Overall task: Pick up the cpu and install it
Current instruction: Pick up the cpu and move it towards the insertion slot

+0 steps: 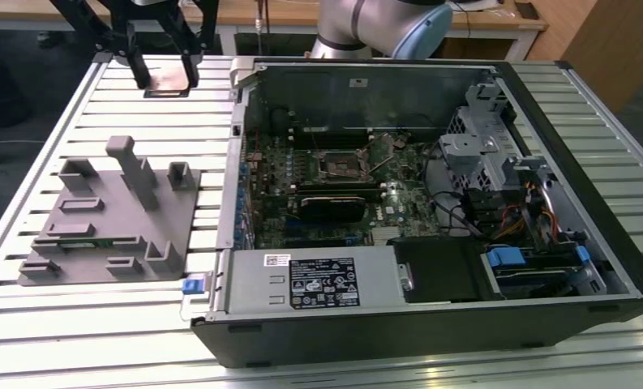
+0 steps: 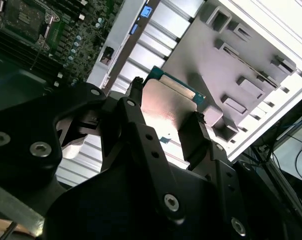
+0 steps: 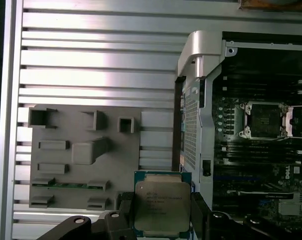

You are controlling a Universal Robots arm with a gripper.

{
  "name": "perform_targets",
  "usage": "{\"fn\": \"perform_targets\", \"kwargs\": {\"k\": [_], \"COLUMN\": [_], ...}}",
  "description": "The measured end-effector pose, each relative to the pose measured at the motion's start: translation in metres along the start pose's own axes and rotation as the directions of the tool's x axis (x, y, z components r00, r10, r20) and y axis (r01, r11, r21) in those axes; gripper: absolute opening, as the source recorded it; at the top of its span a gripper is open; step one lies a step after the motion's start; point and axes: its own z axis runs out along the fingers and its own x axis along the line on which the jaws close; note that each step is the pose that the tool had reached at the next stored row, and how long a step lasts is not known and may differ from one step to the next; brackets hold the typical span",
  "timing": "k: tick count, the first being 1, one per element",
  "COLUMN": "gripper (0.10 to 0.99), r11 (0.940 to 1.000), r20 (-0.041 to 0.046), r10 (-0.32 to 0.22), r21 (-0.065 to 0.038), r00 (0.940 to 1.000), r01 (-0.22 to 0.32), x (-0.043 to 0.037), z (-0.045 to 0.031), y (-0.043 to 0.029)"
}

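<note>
Lower edge of the cpu (image 3: pixel 162 205) cut off in the first wrist view. Held flat between the jaws of the gripper (image 1: pixel 165 74), clamped on two opposite edges.

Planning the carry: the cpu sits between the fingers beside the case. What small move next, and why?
Probably carry the cpu sideways toward the socket: the gripper holds it over the slatted table, outside the open case, and the socket frame looks empty.
</note>
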Motion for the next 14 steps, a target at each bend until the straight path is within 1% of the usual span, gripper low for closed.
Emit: {"fn": "perform_targets", "kwargs": {"k": [14], "gripper": [0.541], "r11": [1.0], "r20": [-0.0001], "r10": [0.0], "r21": [0.0], "r00": [1.0], "r01": [0.0], "x": [-0.0254], "z": [0.0003], "y": [-0.0005]}}
